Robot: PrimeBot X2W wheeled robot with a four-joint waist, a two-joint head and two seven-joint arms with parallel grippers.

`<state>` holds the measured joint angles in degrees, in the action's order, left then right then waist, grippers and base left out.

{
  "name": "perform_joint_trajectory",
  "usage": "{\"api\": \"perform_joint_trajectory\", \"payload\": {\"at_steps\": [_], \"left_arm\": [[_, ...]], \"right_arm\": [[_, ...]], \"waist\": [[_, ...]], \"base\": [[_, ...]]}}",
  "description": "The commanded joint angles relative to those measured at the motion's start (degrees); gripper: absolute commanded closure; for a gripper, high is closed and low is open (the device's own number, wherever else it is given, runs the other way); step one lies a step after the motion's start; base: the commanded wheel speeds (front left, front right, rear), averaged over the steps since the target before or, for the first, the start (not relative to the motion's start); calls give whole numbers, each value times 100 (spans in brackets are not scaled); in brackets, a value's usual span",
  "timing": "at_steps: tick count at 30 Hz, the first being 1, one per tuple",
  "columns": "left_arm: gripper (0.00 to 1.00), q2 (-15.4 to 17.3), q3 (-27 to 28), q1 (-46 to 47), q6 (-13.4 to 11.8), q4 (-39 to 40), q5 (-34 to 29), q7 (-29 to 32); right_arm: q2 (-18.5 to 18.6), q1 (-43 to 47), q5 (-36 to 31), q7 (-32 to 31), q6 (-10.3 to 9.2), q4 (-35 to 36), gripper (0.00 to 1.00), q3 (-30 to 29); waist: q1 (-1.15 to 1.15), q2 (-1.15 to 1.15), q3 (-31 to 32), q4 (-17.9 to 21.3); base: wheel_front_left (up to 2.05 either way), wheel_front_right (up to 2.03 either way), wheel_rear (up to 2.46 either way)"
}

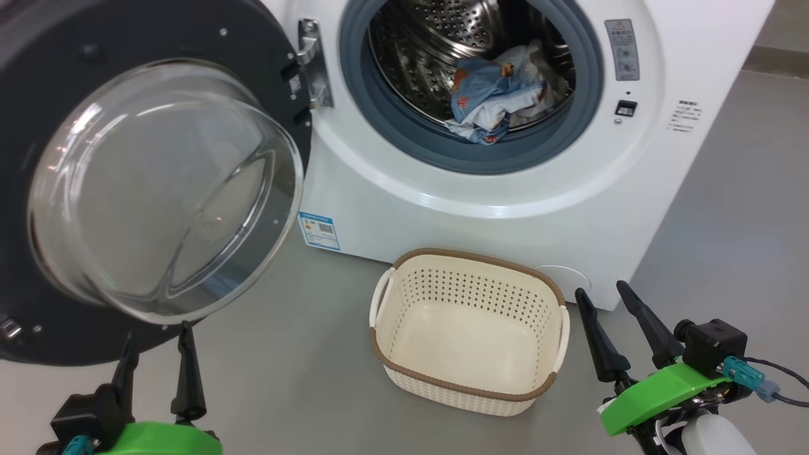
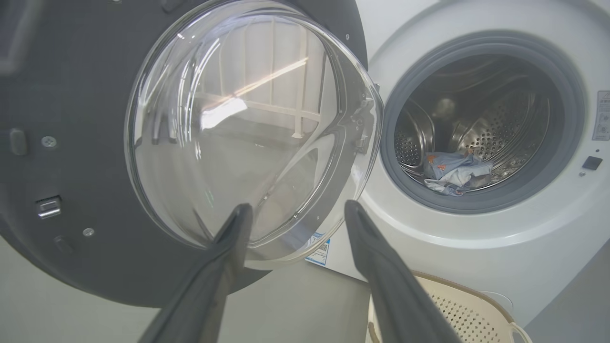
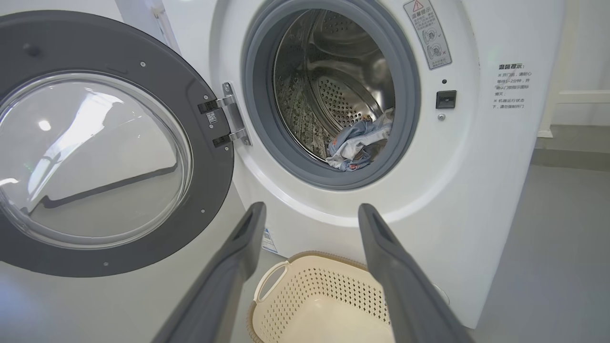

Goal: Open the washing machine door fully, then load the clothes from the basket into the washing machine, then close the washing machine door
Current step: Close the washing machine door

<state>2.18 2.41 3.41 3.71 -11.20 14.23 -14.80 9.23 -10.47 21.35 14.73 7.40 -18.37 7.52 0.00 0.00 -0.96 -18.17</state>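
Note:
The washing machine (image 1: 543,208) stands ahead, its door (image 1: 126,183) swung wide open to the left with the glass bowl facing me. Light-blue clothes (image 1: 496,101) with orange prints lie inside the steel drum, also seen as clothes (image 3: 357,147) and clothes (image 2: 452,172). The cream basket (image 1: 469,332) sits on the floor in front of the machine with nothing in it. My left gripper (image 1: 157,341) is open just below the door's rim, holding nothing. To the right of the basket, my right gripper (image 1: 600,294) stands open and holds nothing.
Grey floor (image 1: 284,379) stretches around the basket and to the right of the machine. The open door (image 3: 109,143) takes up the space left of the drum opening. A blue label sticker (image 1: 318,230) marks the machine's lower left corner.

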Motion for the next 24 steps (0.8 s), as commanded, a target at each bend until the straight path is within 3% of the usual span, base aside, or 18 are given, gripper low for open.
{"api": "perform_joint_trajectory", "payload": {"at_steps": [1, 24], "left_arm": [[0, 71, 174, 61, -34, 120, -75, -19], [0, 70, 187, 32, -92, 157, -32, -19]], "right_arm": [[17, -3, 78, 27, 9, 117, 0, 148], [-13, 13, 129, 27, 9, 78, 0, 225]], "waist": [[0, 0, 28, -94], [0, 0, 88, -375]], "base": [[0, 0, 0], [0, 0, 0]]}}
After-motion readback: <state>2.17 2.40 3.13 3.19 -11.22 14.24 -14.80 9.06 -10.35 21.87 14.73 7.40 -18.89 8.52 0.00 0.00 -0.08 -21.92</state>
